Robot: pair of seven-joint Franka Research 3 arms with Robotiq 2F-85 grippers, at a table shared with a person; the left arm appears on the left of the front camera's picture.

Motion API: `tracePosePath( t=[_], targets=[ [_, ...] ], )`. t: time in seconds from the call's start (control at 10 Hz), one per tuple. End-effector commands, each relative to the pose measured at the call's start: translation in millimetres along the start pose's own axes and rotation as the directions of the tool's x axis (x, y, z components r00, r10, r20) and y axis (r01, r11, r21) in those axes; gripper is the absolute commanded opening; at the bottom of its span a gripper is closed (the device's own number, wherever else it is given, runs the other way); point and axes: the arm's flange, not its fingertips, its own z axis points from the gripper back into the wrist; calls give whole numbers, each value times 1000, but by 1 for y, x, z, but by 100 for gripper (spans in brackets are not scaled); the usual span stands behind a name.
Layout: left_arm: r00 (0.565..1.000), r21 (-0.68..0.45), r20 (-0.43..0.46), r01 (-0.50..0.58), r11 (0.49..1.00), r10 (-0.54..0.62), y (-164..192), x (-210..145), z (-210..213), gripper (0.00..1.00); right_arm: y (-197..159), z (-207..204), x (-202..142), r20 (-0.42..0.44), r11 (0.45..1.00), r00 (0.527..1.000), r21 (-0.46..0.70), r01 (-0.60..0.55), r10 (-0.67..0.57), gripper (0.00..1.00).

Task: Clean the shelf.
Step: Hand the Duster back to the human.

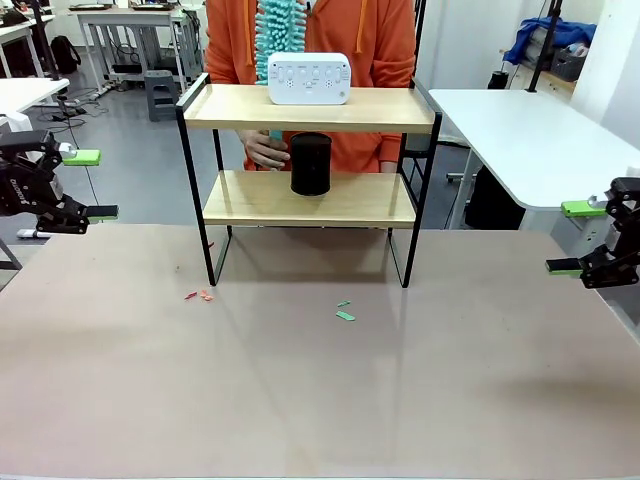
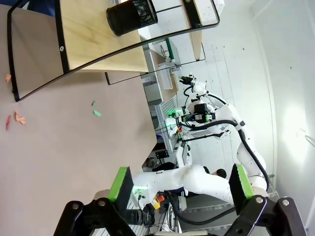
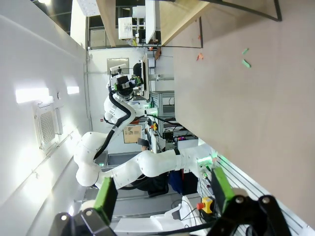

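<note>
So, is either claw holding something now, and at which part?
No. The left claw and right claw are both open and empty, at the table's sides.

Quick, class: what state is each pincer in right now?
Left pincer: open, holding nothing.
Right pincer: open, holding nothing.

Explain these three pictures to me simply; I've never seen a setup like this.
Two white robot arms share a table with a person in orange. The front picture looks across the brown tabletop: the left hand and right hand wait open at the sides, holding nothing. The other two pictures come from cameras on each wrist, so they look sideways. In the middle stands the small two-tier wooden shelf with a black metal frame, carrying a white boxy device and a black cylinder. Small paper scraps lie on the table.
</note>
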Motion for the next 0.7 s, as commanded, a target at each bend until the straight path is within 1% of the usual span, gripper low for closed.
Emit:
tracePosePath(
  t=[0.0, 0.6],
  targets=[
    [1000, -6, 15, -12, 1000, 12, -3, -1, -3, 100, 1, 3, 0, -11, 1000, 1000, -12, -3, 3, 100],
    [1000, -6, 15, -12, 1000, 12, -3, -1, -3, 100, 1, 3, 0, -11, 1000, 1000, -12, -3, 3, 100]
  ],
)
